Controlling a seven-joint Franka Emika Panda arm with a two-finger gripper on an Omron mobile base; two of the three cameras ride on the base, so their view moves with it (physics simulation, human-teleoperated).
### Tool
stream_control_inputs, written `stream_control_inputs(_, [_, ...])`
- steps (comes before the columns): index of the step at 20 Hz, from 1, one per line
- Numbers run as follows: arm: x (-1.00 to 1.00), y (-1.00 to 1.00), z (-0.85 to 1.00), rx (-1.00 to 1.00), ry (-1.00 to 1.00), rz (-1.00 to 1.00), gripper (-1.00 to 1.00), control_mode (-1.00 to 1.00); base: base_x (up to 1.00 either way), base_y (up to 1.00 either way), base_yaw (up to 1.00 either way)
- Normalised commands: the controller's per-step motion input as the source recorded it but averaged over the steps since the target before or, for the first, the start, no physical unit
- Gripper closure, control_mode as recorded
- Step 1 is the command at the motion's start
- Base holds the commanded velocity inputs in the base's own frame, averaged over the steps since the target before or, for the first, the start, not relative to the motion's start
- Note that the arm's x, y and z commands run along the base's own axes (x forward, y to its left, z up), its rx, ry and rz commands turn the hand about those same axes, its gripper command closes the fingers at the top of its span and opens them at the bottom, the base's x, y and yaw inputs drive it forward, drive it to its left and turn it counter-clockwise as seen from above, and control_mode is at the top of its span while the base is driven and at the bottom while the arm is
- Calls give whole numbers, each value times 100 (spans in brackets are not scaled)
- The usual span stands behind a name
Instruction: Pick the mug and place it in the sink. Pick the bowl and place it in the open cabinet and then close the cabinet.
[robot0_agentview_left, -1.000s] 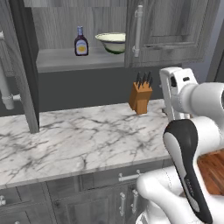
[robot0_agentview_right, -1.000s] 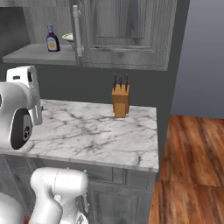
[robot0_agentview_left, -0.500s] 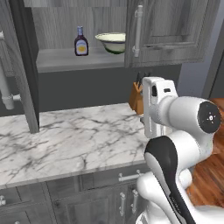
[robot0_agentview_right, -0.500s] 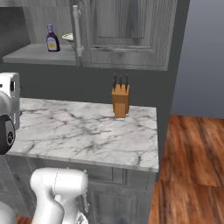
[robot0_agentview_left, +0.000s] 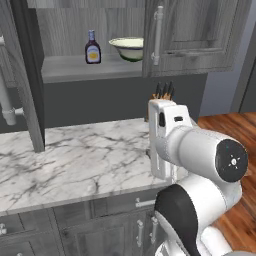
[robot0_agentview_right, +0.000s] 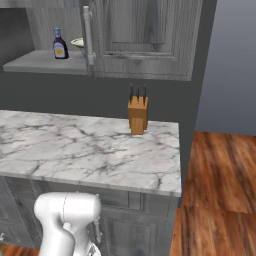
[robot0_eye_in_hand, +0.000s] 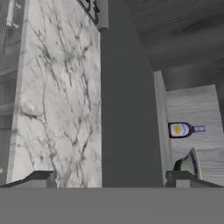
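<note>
On the cabinet (robot0_agentview_left: 200, 35) shelf sits the bowl (robot0_agentview_left: 129, 48); the hand view shows the pincer (robot0_eye_in_hand: 111, 178) wide, empty.

A dark sauce bottle (robot0_agentview_left: 92, 48) with a yellow label stands upright on the grey shelf, above and ahead of the tool, and in the hand view it lies sideways just above the right-hand fingertip. A wooden knife block (robot0_agentview_right: 137, 114) with dark handles sticking up stands on the white marble counter (robot0_agentview_left: 75, 160) near its back right corner, just behind the tool in the left base view (its lower part is hidden there). To the tool's right the counter ends, and beyond it what looks like reddish wooden flooring (robot0_agentview_right: 215, 190) runs below a plain blue-grey wall (robot0_agentview_right: 230, 65).
</note>
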Motion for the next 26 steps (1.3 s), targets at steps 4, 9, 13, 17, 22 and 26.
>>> stream_control_inputs(4, [-53,58,0,0,0,0,-100,-100,0,0,0])
stream_control_inputs(9, [-34,64,0,0,0,0,-100,-100,0,0,0])
stream_control_inputs(13, [-22,65,0,0,0,0,-100,-100,0,0,0])
stream_control_inputs(17, [-14,54,0,0,0,0,-100,-100,0,0,0])
stream_control_inputs(22, [0,50,0,-2,-1,-1,-100,-100,0,0,0])
stream_control_inputs(26, [-8,30,3,-9,-9,-3,-100,-100,0,0,0])
